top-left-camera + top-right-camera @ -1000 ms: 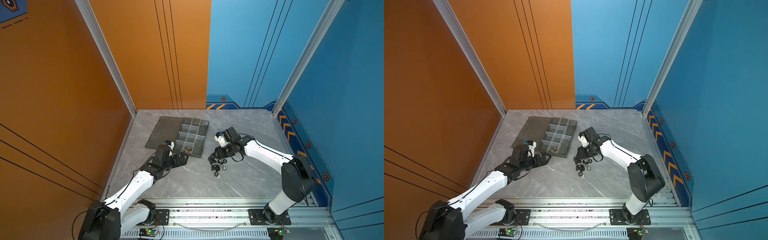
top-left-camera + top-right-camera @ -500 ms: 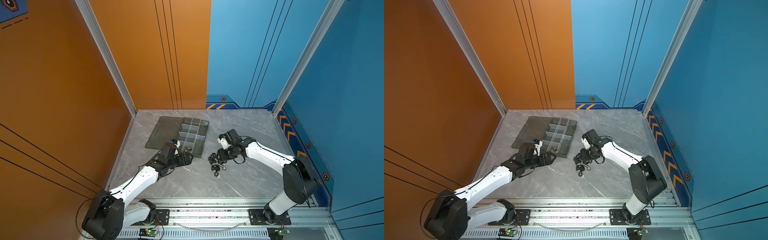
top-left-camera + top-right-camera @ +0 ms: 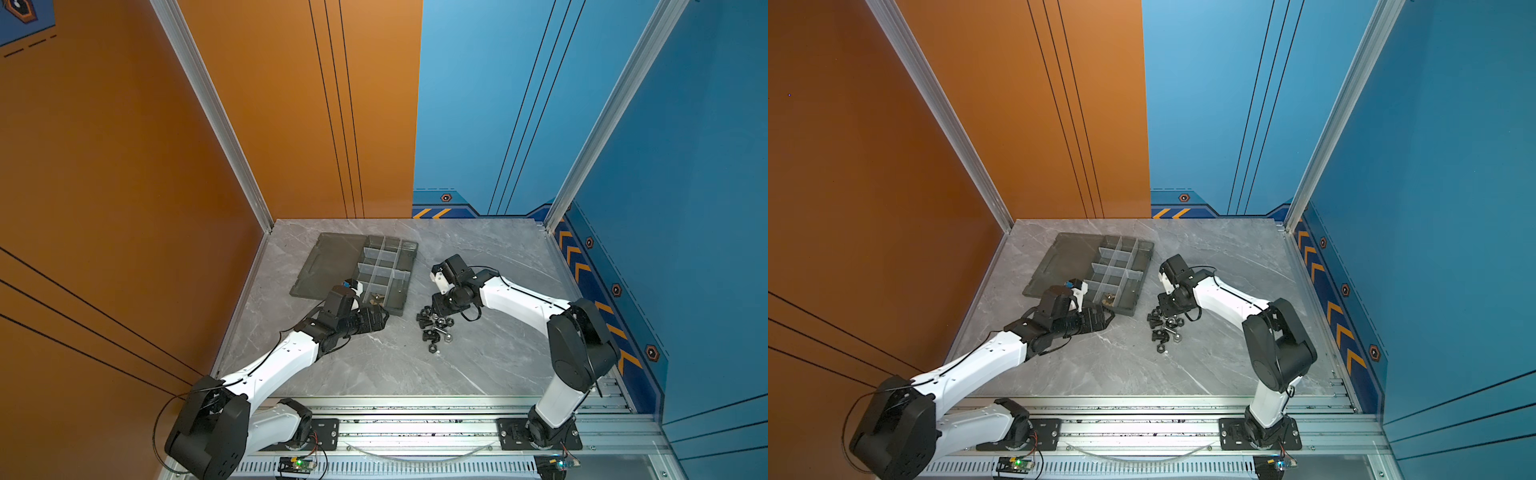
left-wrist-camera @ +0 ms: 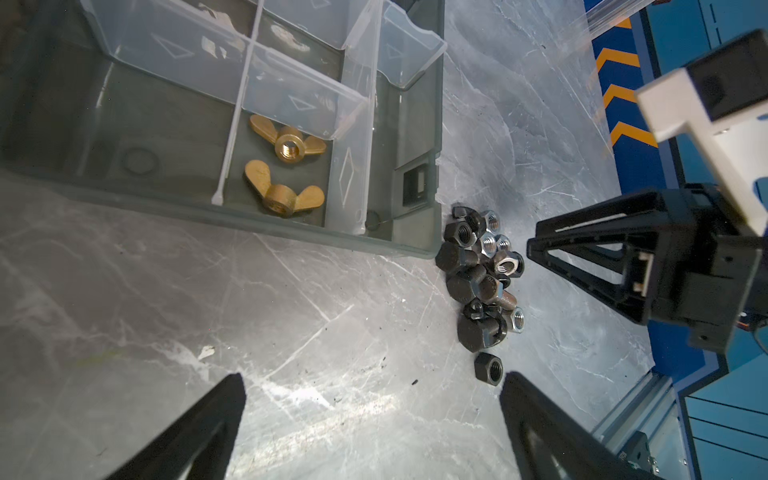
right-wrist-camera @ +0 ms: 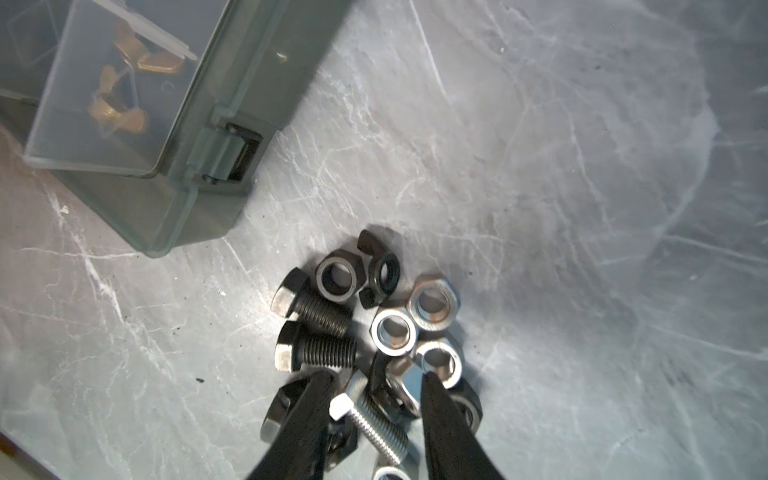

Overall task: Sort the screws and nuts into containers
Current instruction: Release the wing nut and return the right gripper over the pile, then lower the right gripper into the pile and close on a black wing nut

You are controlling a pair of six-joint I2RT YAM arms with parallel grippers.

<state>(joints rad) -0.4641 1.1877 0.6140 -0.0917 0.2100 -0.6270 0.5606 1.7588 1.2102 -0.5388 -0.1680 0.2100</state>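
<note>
Right wrist view: silver hex-head threaded screw [image 5: 370, 424] between parted right fingers [image 5: 307, 424]; left fingers [image 4: 199, 436] spread wide.

Two brass wing nuts [image 4: 286, 143] lie in one cell of the single organizer tray [image 4: 291, 232]. Heaped loose beside it are at least three black screws [image 5: 320, 311], one silver screw [image 5: 376, 424], at least four silver hex nuts [image 5: 434, 307], at least two black hex nuts [image 4: 490, 368] and what look like two black wing nuts [image 5: 382, 272]; overlapping pieces keep the tally from being firmer
</note>
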